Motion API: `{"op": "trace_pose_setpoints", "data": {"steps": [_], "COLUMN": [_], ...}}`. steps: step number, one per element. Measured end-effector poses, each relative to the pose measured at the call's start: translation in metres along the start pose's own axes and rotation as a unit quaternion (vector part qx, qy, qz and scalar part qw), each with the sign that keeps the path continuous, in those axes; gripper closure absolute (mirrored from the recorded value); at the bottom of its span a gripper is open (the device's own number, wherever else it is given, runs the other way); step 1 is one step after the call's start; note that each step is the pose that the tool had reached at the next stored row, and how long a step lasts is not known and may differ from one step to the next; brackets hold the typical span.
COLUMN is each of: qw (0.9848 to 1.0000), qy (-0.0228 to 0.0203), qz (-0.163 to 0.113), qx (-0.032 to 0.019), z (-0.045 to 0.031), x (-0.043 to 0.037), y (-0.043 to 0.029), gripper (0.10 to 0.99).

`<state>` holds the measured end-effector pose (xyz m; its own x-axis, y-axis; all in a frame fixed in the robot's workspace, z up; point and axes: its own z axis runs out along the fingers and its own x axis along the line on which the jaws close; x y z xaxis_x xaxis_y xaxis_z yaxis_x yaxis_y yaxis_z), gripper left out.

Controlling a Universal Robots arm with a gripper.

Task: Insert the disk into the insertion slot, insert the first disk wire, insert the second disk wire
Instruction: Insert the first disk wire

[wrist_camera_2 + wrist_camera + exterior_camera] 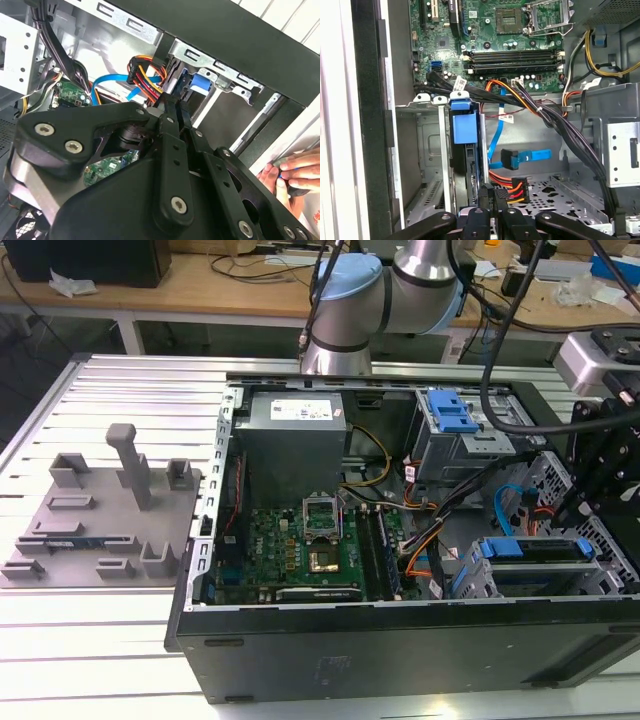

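The disk (530, 549) lies in the insertion slot (468, 578) at the case's front corner, on the exterior view's right; its blue carrier (462, 129) shows at the cage mouth (427, 150). My gripper (493, 194) hangs just behind the disk's rear end, shut on a black connector (512, 189) with red, orange and yellow wires (142, 74). In the second wrist view the gripper (172, 105) holds this connector close to the blue carrier (197, 82). A blue flat cable with a black plug (512, 159) hangs loose beside the disk.
A taller grey cage with a blue latch (450, 415) stands behind the slot. Black cable bundles (560, 125) cross the bay over the perforated floor (560, 192). The motherboard (300, 540) lies toward the exterior view's left. A person's hand (292, 175) rests outside the case wall.
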<state>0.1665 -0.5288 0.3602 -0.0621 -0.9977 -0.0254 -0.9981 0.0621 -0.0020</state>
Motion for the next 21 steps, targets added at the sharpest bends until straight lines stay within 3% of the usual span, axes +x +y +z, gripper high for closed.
{"op": "trace_pose_setpoints", "data": {"steps": [21], "qw": [1.0], "qy": [0.0], "qz": [-0.001], "qx": [0.0], "z": [0.0046], "x": [0.0076], "y": [0.0], "gripper": [0.925]}}
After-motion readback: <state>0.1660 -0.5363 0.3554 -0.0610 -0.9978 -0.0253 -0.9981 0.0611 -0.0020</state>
